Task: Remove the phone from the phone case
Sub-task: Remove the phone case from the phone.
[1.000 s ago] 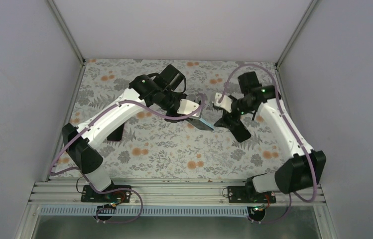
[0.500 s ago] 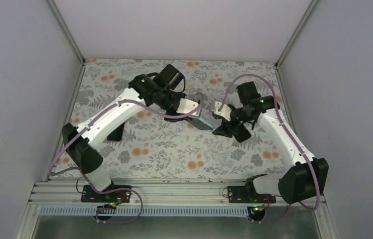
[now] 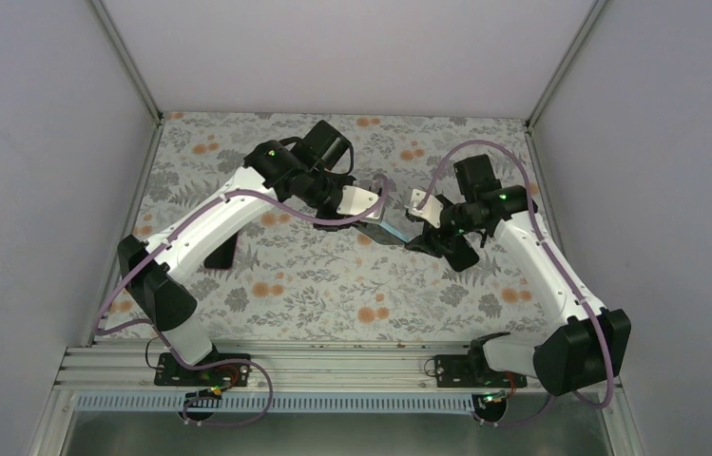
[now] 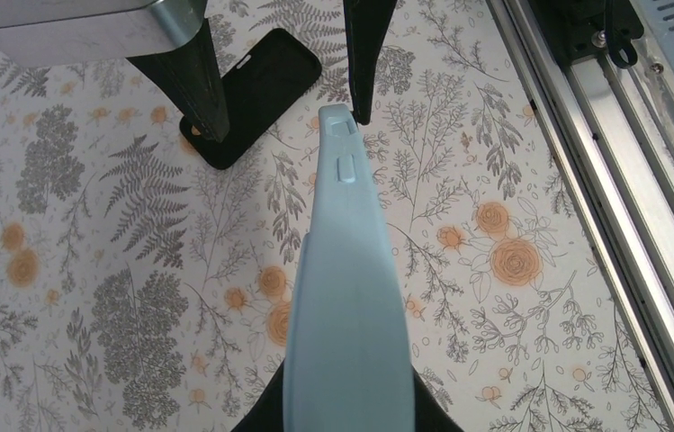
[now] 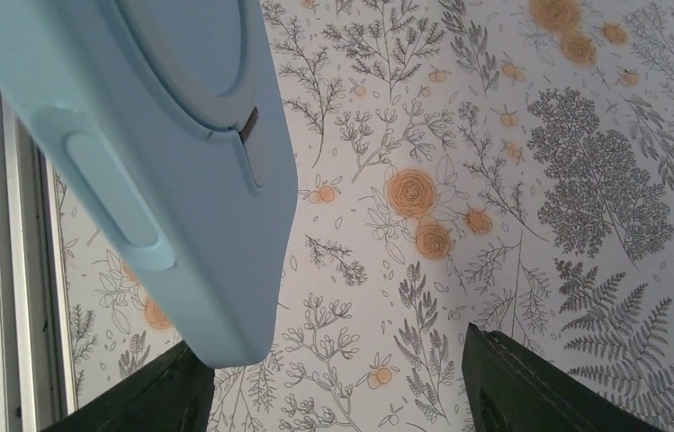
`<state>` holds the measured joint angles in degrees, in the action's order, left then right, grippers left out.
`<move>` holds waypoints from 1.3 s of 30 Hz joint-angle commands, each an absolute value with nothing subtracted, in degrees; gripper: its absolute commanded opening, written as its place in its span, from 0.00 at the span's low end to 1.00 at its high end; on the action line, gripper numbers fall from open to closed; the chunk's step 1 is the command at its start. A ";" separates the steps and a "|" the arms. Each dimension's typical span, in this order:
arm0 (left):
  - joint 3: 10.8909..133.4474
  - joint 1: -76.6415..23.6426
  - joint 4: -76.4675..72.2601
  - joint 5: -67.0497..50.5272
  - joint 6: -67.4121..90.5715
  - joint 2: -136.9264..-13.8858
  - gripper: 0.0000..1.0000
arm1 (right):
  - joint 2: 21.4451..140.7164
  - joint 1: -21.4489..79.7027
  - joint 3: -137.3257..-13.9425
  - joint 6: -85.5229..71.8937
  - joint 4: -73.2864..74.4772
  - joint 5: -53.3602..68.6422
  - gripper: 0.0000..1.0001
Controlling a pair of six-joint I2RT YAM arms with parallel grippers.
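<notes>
My left gripper is shut on a light blue phone case and holds it edge-up above the table; in the left wrist view the case runs up from between my gripper. I cannot tell whether a phone is inside. My right gripper is open at the case's free end. In the right wrist view the case fills the upper left, its tip just over the left finger of my gripper, not clamped.
A flat black phone-like slab lies on the floral table beyond the case's tip, by the right arm. Another black object lies by the left arm. The metal rail runs along the near edge.
My right gripper has moved left and down, closing in on the free end of the case, its jaws still open. My left gripper and the case have barely shifted.
</notes>
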<state>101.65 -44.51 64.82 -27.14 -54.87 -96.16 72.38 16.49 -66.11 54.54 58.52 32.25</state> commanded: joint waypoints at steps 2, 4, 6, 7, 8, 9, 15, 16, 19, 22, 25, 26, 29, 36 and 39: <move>103.60 -44.54 63.15 -28.45 -55.23 -94.77 0.02 | 71.58 16.16 -67.27 54.02 57.12 30.56 0.71; 103.39 -44.46 63.04 -28.59 -55.15 -94.62 0.02 | 71.73 15.99 -67.85 54.09 57.18 30.75 0.70; 103.33 -44.53 63.08 -28.82 -55.18 -94.52 0.02 | 72.00 15.98 -68.27 54.14 57.34 30.71 0.69; 103.31 -44.52 63.04 -28.75 -55.19 -94.64 0.02 | 72.14 15.93 -68.43 54.14 57.23 30.49 0.69; 103.33 -44.49 63.06 -28.69 -55.20 -94.72 0.02 | 72.27 15.92 -68.65 54.12 57.11 30.40 0.69; 103.36 -44.55 63.11 -28.67 -55.24 -94.74 0.02 | 72.25 15.84 -68.83 54.09 56.85 30.25 0.69; 103.77 -44.63 63.34 -29.59 -55.21 -95.09 0.02 | 72.23 15.86 -69.48 53.04 54.91 31.58 0.66; 103.73 -44.65 63.37 -29.70 -55.23 -95.17 0.02 | 72.02 15.83 -69.32 52.61 54.00 31.11 0.66; 103.87 -44.74 63.74 -30.33 -55.26 -95.16 0.02 | 71.52 15.84 -69.17 51.31 51.32 30.12 0.66; 104.82 -44.74 64.25 -32.29 -55.28 -95.39 0.02 | 71.66 15.87 -69.11 50.16 48.52 29.41 0.66; 106.15 -44.74 65.76 -34.75 -55.50 -95.93 0.02 | 71.62 15.83 -67.49 48.16 43.11 26.17 0.66; 106.40 -44.80 66.27 -35.58 -55.64 -96.09 0.02 | 71.55 15.87 -66.98 47.56 40.82 25.63 0.66; 106.43 -44.90 66.83 -37.39 -55.88 -96.14 0.02 | 71.20 15.85 -66.20 46.33 37.13 24.94 0.66; 110.46 -44.82 69.26 -45.95 -56.37 -97.68 0.02 | 72.06 15.95 -66.13 41.44 29.69 29.26 0.68; 113.52 -44.78 70.83 -49.22 -56.60 -99.16 0.02 | 74.04 17.26 -67.44 39.71 29.00 34.79 0.70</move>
